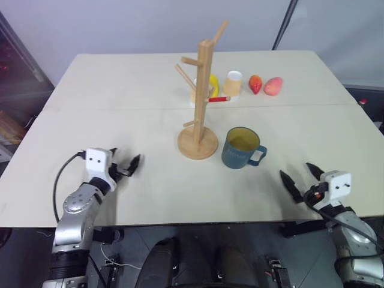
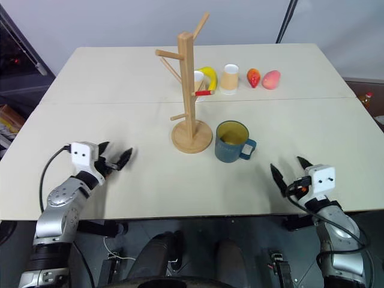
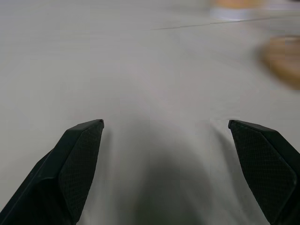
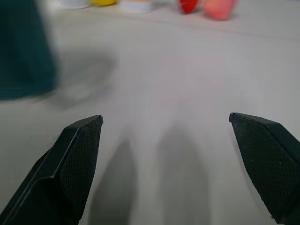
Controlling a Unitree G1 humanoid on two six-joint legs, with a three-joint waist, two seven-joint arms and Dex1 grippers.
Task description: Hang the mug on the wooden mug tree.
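The mug (image 1: 242, 147) stands upright on the table (image 1: 120, 114), just beside the wooden mug tree (image 1: 201, 102) on its right, handle turned toward the right gripper (image 1: 302, 178), which suits a grasp from that side. Both grippers hover low near the table's front edge with jaws spread wide and empty; the left gripper (image 1: 127, 165) sits well apart from the tree. Bare tabletop lies between the right gripper and the mug, so the approach looks free. Behind the tree, a banana (image 1: 213, 84), a paper cup (image 1: 233, 84) and two pieces of fruit (image 1: 264, 85) crowd the far side; lifting toward the near pegs seems safer
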